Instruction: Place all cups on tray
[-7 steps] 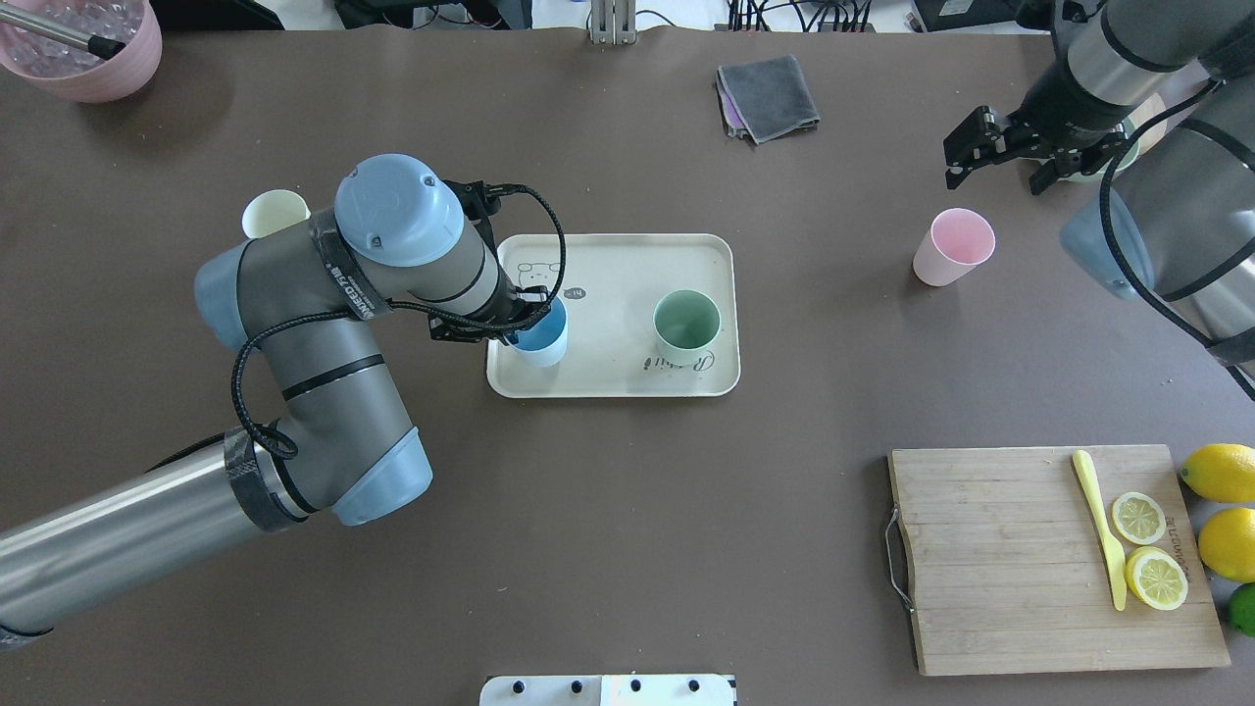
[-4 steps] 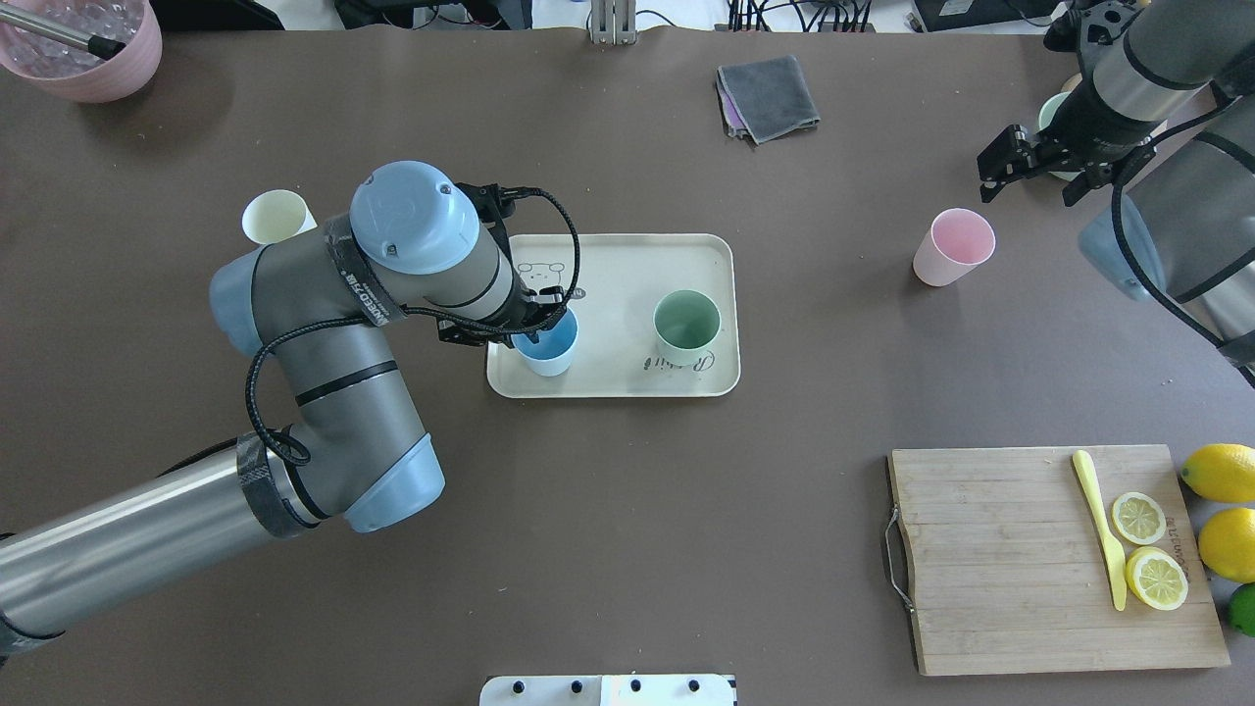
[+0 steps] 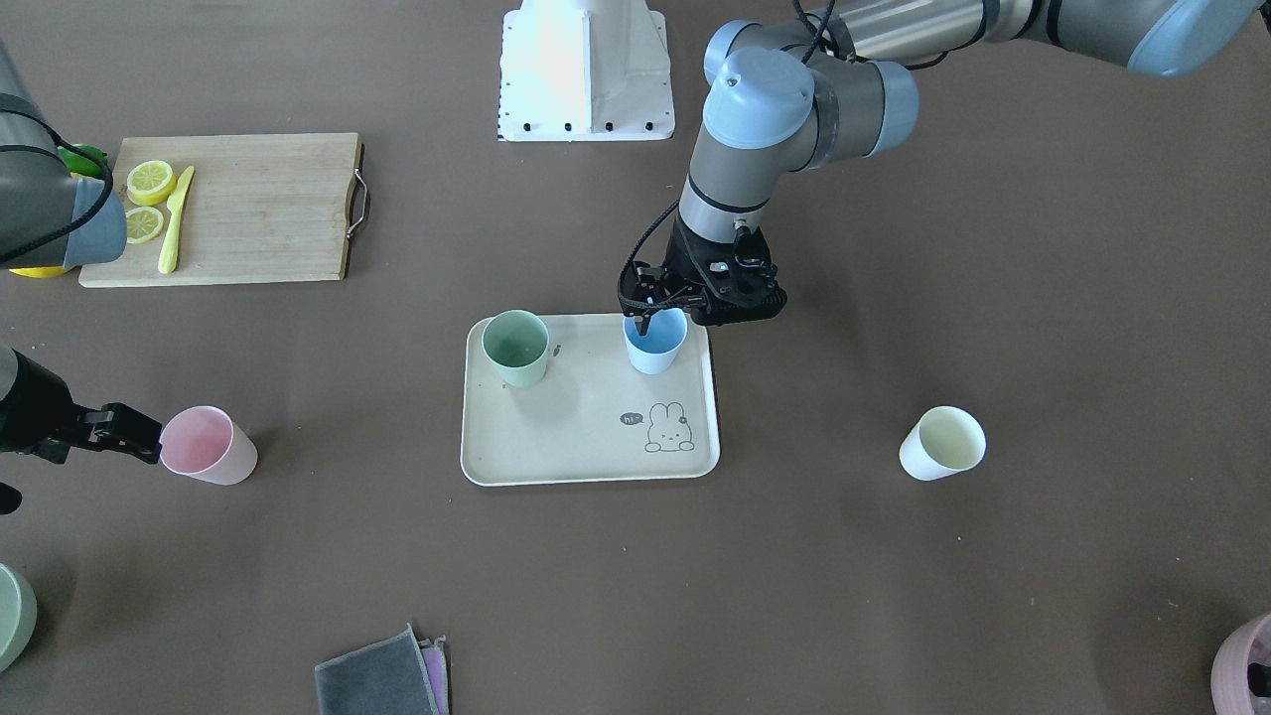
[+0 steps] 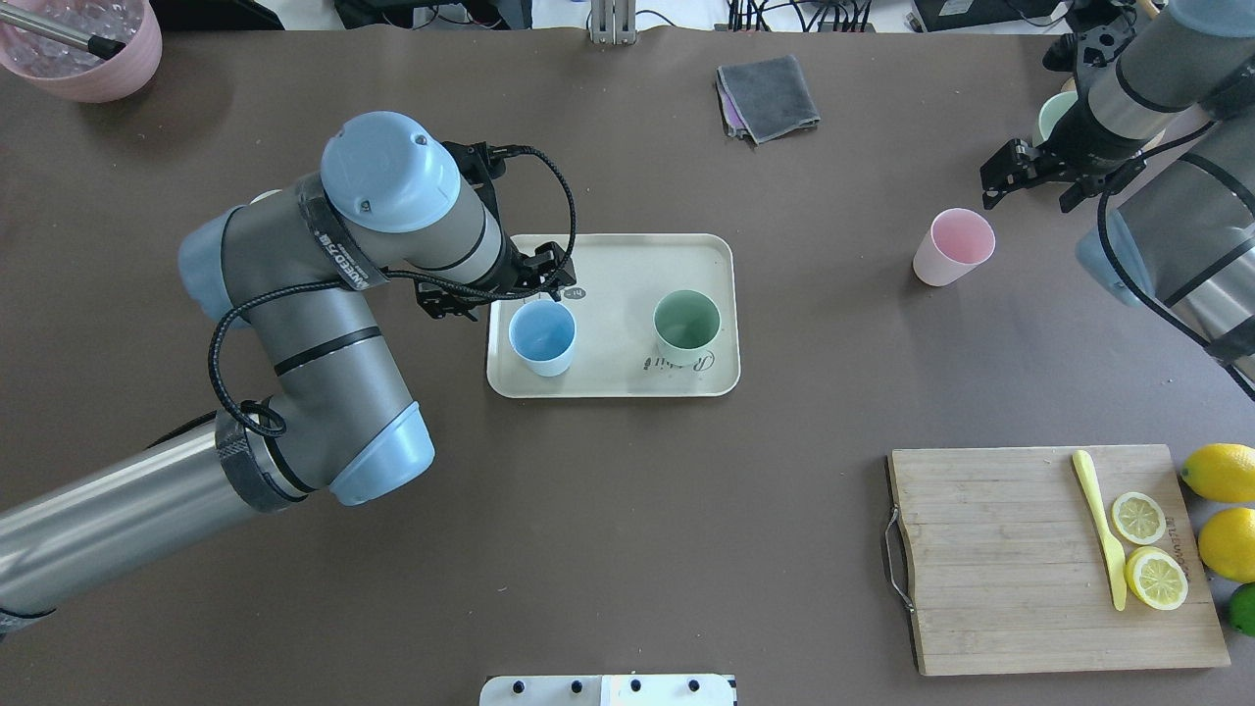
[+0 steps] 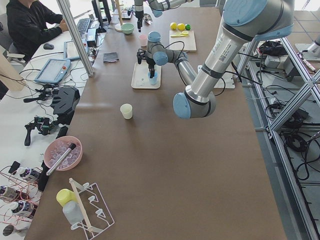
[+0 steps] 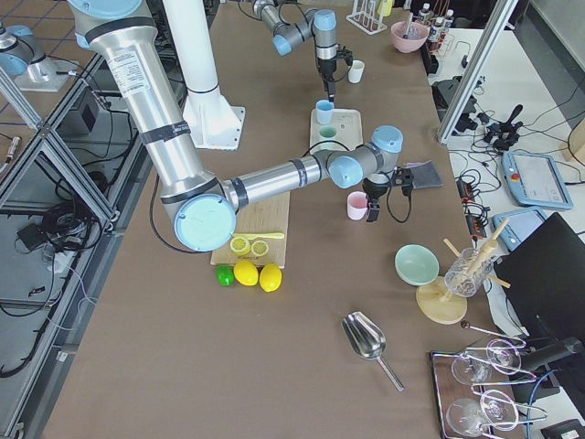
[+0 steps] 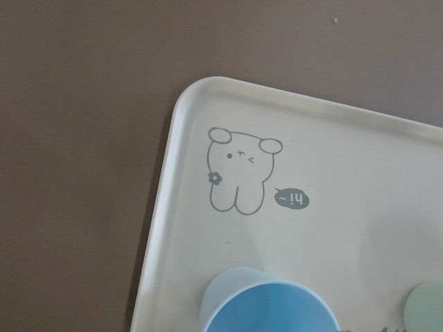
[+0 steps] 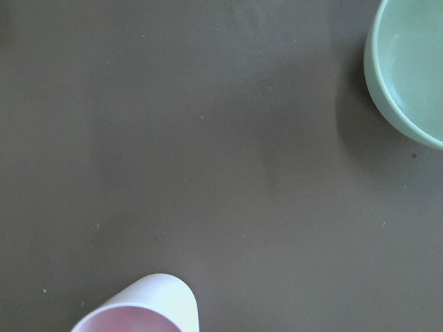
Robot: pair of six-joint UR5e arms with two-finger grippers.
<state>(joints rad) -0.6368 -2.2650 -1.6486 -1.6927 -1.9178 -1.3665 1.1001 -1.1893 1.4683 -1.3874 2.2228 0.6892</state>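
The beige rabbit tray (image 4: 618, 265) holds an upright blue cup (image 4: 542, 336) and a green cup (image 4: 686, 324). My left gripper (image 4: 497, 286) is open and empty, just above and behind the blue cup (image 3: 655, 343), apart from it. Its wrist view shows the blue cup's rim (image 7: 270, 308) at the bottom edge. A pink cup (image 4: 953, 245) stands on the table right of the tray. My right gripper (image 4: 1034, 184) is open beside and beyond it. A cream cup (image 3: 943, 444) stands on the table left of the tray, mostly hidden by my left arm in the overhead view.
A pale green bowl (image 4: 1054, 113) sits just behind my right gripper. A grey cloth (image 4: 768, 96) lies at the far middle and a pink bowl (image 4: 83, 49) at the far left. A wooden cutting board (image 4: 1000, 559) with lemon slices and a yellow knife is front right.
My left gripper let go of the blue cup and lifted back off it; the cup now stands free on the tray. My right gripper moved right, toward the far side of the pink cup.
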